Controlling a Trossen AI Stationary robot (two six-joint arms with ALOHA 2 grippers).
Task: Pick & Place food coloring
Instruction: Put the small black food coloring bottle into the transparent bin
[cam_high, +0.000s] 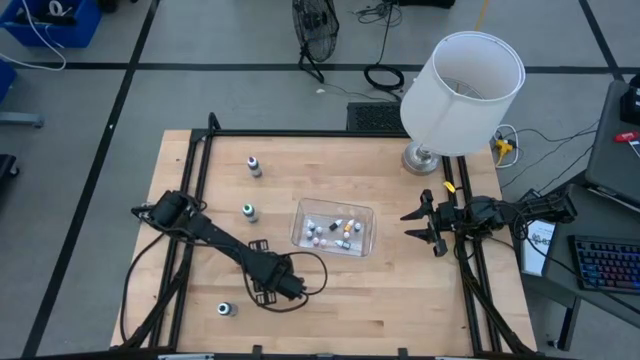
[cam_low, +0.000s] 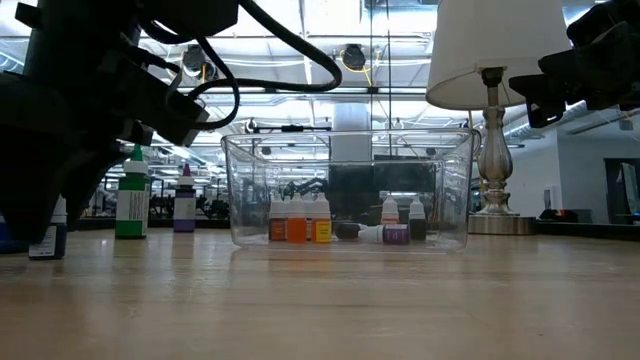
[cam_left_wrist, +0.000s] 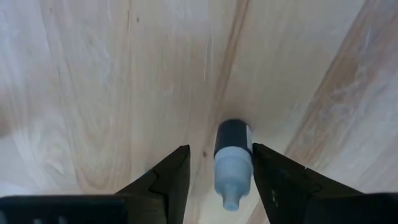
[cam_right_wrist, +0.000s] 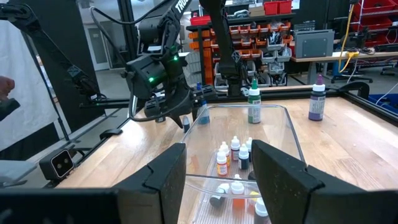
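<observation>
On the wooden table (cam_high: 400, 290), the left gripper (cam_left_wrist: 214, 180) stands with fingers parted around 1 small bottle (cam_left_wrist: 232, 162) (one finger touching it), while the right gripper (cam_high: 428, 224) waits open beside the clear tub (cam_high: 365, 230).

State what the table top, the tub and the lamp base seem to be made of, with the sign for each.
Table top: pale wood, matte; grain lines show. Tub: clear plastic, probably; the bottles inside show through. Lamp base: likely metal, silvery and shiny.

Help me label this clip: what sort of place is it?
Likely a robotics lab or workshop: storage shelves with red bins, loose cables across the floor, and a computer keyboard beside the wooden table.
</observation>
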